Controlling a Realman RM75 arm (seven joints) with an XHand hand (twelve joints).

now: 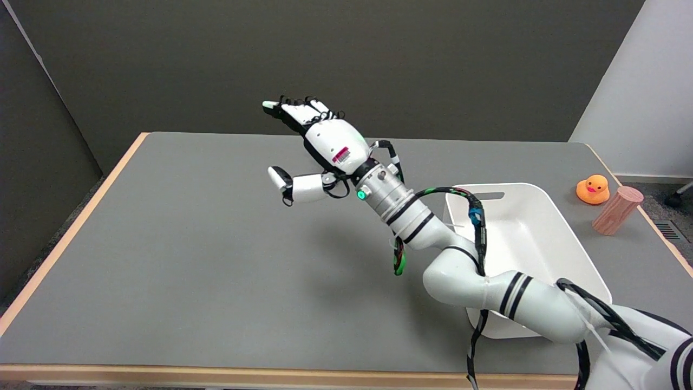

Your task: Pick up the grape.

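The right hand (316, 143) hangs in the air up and left of the white tray (533, 244), fingers straight and thumb spread, holding nothing, so the pickup looks not yet begun, and no grape can be seen, so its place and look stay unknown.

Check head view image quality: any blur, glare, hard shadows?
Head view: sharp throughout, no motion blur on the robot hand. Lighting even; only a soft, diffuse shadow on the table under the arm. Mild sheen on the white bin, not blown out. No grape visible in this view.
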